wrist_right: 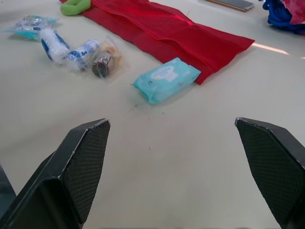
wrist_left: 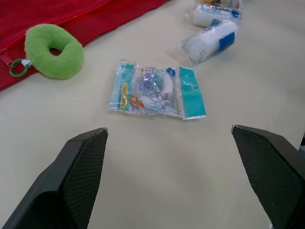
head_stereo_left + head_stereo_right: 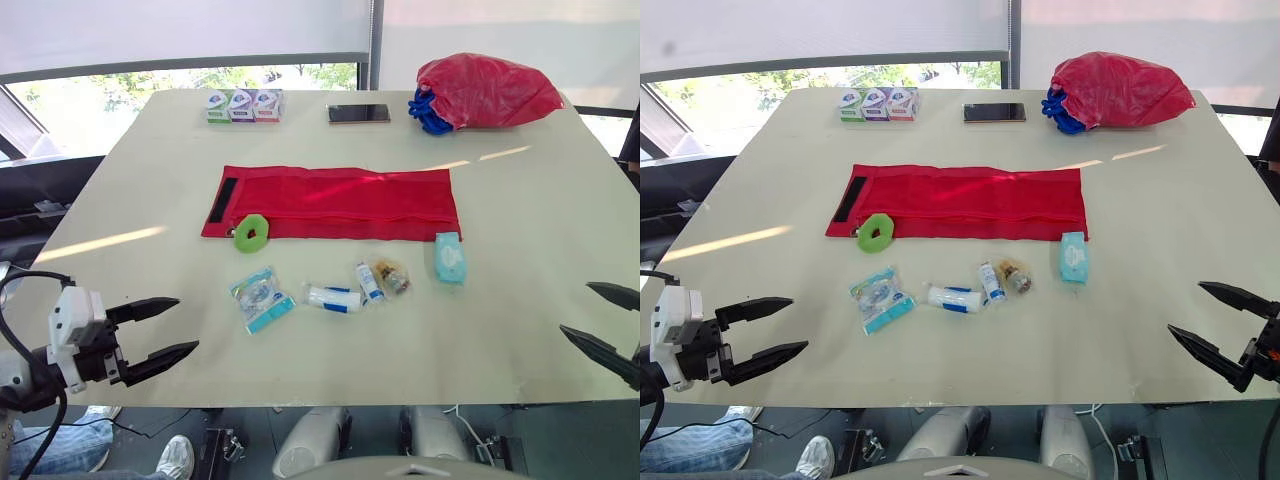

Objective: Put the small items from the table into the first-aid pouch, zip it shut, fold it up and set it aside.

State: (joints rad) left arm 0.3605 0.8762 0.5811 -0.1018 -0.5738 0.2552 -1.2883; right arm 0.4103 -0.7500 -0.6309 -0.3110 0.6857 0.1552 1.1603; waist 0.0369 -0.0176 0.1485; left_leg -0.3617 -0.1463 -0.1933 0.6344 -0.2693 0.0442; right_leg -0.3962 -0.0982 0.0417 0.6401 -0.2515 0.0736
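The red first-aid pouch [image 3: 335, 203] lies unfolded flat across the middle of the table, with a green ring [image 3: 251, 233] at its front left edge. In front of it lie a clear packet with a teal end [image 3: 262, 299], a white and blue roll [image 3: 331, 298], a small tube [image 3: 369, 282], a small clear bag [image 3: 393, 276] and a teal wipes pack [image 3: 450, 256]. My left gripper [image 3: 165, 331] hovers open at the table's front left, empty, facing the clear packet [image 2: 156, 90]. My right gripper [image 3: 603, 318] is open at the front right, empty, facing the wipes pack [image 1: 165, 79].
At the far edge stand three small boxes [image 3: 243, 105], a phone [image 3: 358, 113] and a red bag over something blue [image 3: 482, 92]. A person's shoe and jeans show under the table's front left [image 3: 170, 458].
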